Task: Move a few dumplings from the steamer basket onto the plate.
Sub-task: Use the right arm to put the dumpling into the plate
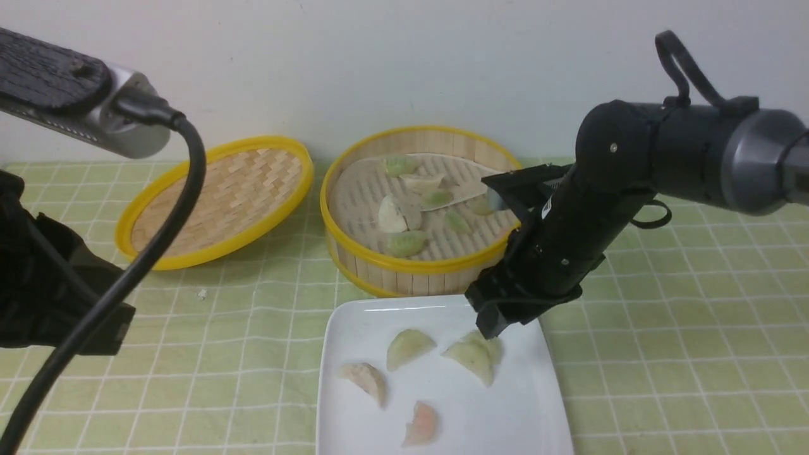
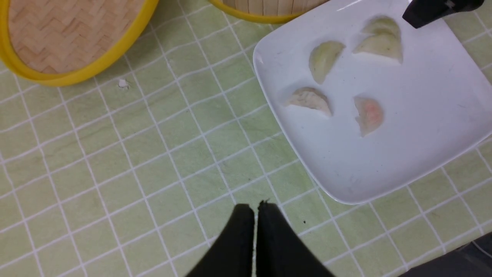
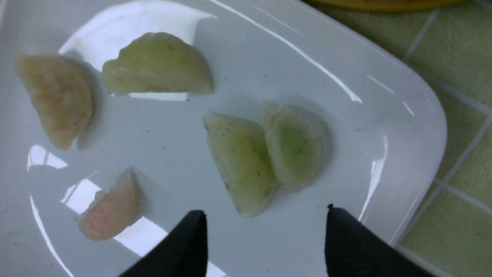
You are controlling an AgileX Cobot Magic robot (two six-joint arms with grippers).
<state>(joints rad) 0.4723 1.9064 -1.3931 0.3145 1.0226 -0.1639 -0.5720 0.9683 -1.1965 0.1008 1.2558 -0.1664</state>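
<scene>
The steamer basket (image 1: 411,281) stands at the back centre with several dumplings (image 1: 404,243) on its liner. In front of it the white plate (image 1: 455,430) holds several dumplings (image 1: 409,346). Two pale green ones (image 3: 240,161) (image 3: 296,146) lean on each other at the plate's far right part. My right gripper (image 3: 265,215) hangs open just above that pair with nothing between its fingers; in the front view it (image 1: 496,325) is over the plate's back right corner. My left gripper (image 2: 255,207) is shut and empty over the cloth, beside the plate (image 2: 403,134).
A shallow woven lid with a yellow rim (image 1: 218,202) leans at the back left. A green checked cloth (image 1: 682,354) covers the table. A small white crumb (image 1: 202,293) lies in front of the lid. A white wall closes the back.
</scene>
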